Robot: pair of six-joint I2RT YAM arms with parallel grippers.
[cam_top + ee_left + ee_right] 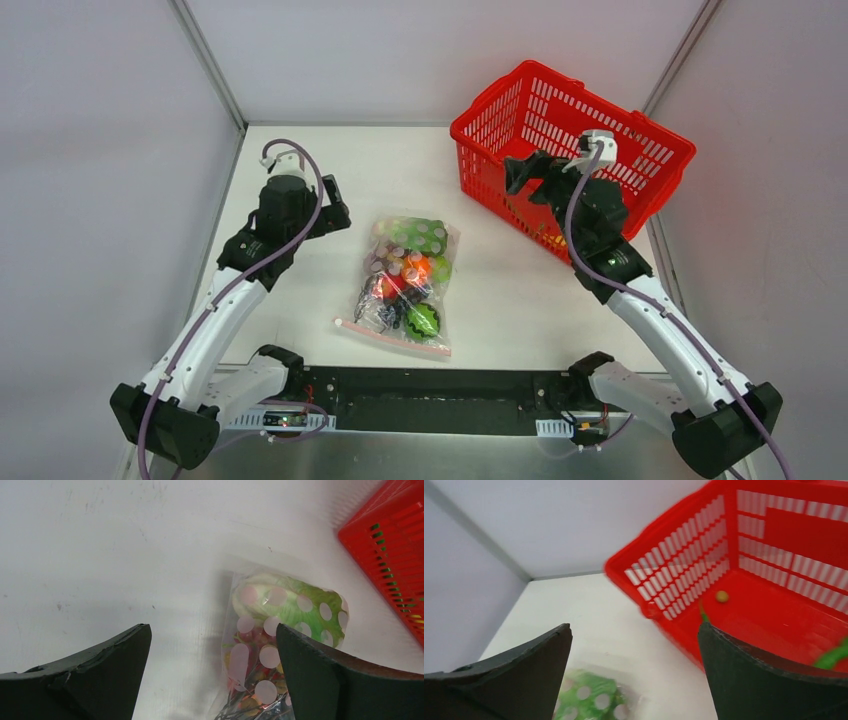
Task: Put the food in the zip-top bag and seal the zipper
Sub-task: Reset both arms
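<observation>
The zip-top bag (368,308) lies flat near the middle of the tabletop, a little toward the near edge, with the food (410,270) inside it and green lettuce (287,605) at its far end. Its red-pink zipper (392,337) runs along the near end; I cannot tell whether it is sealed. The left gripper (212,630) hangs with jaws spread, empty, between the bag and the left edge. The right gripper (634,627), jaws also apart and holding nothing, hovers by the red mesh basket (500,112) in the far right corner, where a small yellow-orange ball (722,596) lies.
</observation>
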